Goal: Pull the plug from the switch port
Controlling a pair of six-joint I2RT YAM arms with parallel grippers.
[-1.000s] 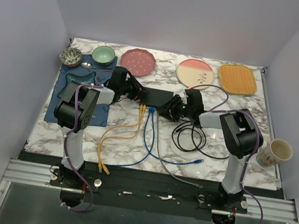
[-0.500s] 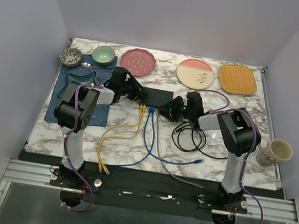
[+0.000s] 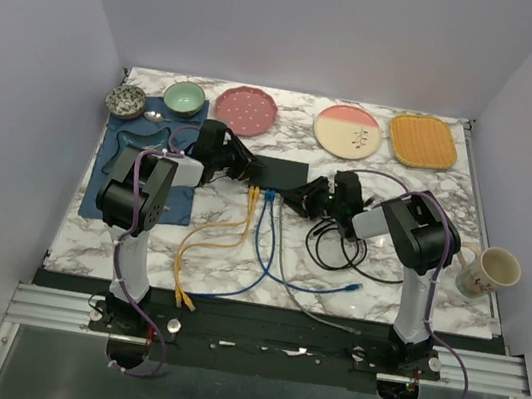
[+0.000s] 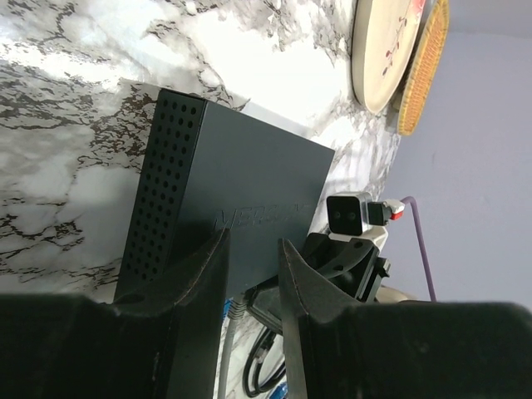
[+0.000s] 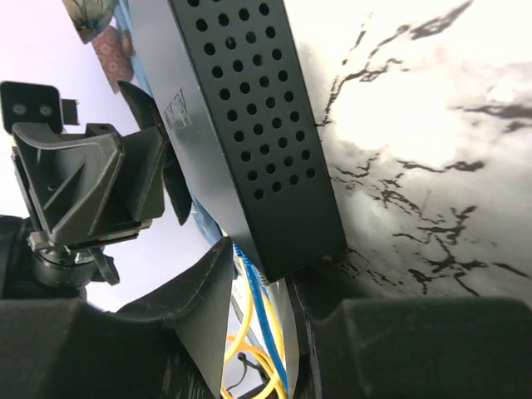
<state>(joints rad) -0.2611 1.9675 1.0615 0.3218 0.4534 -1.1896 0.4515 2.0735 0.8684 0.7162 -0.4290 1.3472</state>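
The switch (image 3: 280, 173) is a flat black box at mid-table, with yellow, blue and grey cables (image 3: 264, 222) plugged into its near edge. My left gripper (image 3: 243, 169) is at the switch's left end. In the left wrist view its fingertips (image 4: 218, 246) rest on the switch's top face (image 4: 241, 183) near the port edge, a narrow gap apart and holding nothing. My right gripper (image 3: 304, 197) is at the near right corner. In the right wrist view its jaws stand either side of the plugged cables (image 5: 264, 312) below the switch's perforated end (image 5: 266, 150), not closed on them.
Several plates (image 3: 246, 109) and bowls (image 3: 184, 97) line the back edge. A blue mat (image 3: 118, 176) lies at the left. A black cable coil (image 3: 339, 247) lies right of the cables, whose loose ends trail to the near edge. A mug (image 3: 493, 268) stands off the right edge.
My right gripper has turned a little and partly closed at the switch's near right corner. The left gripper and the switch have not visibly moved.
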